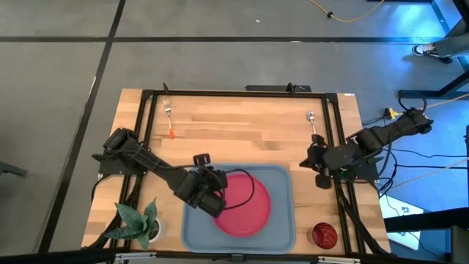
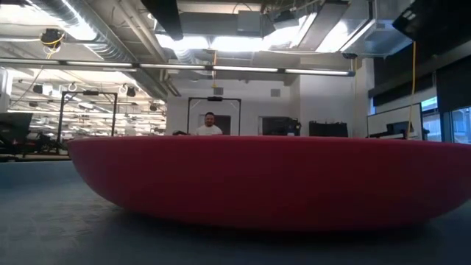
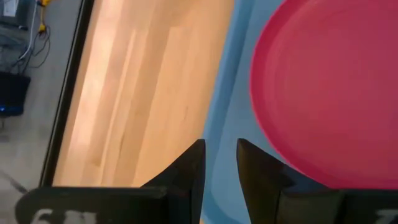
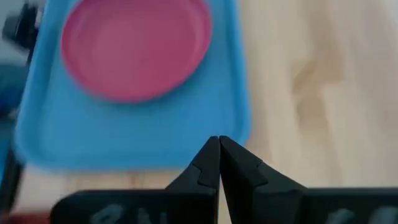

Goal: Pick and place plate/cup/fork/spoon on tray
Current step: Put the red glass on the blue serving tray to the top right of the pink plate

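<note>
The pinkish-red plate (image 1: pixel 249 213) lies flat on the grey-blue tray (image 1: pixel 284 224) at the table's near middle; in the low view the plate (image 2: pixel 272 184) spans most of the picture's width. My left gripper (image 1: pixel 217 204) hovers over the tray's left part, beside the plate's left rim (image 3: pixel 267 124), open by a narrow gap with nothing in it. My right gripper (image 1: pixel 319 167) stands shut just right of the tray's far right corner, holding nothing. The fork (image 1: pixel 169 119) lies at the far left, the spoon (image 1: pixel 313 125) at the far right. The dark red cup (image 1: pixel 324 235) stands near the right front corner.
A small potted plant (image 1: pixel 138 224) stands at the near left corner, left of the tray. A black frame (image 1: pixel 242 93) runs along the table's far and side edges. Bare wood (image 1: pixel 242 132) lies between the tray and the cutlery. A person (image 2: pixel 210 125) shows far behind the table.
</note>
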Tool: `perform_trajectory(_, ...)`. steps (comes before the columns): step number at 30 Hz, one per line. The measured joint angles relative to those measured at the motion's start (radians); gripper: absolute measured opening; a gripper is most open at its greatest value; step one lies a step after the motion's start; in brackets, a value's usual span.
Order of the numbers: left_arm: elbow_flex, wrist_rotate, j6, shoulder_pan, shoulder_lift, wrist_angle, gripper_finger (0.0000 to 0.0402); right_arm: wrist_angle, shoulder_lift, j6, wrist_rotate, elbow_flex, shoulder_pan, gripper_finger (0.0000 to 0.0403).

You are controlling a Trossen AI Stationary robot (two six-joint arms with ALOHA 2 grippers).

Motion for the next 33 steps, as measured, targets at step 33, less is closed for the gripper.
perform_trajectory(33,0.0,0.022,0.048,0.03,0.001,-0.008,0.0085,-0.245,0.341,0.063,-0.585,0.061,0.037,0.0025)
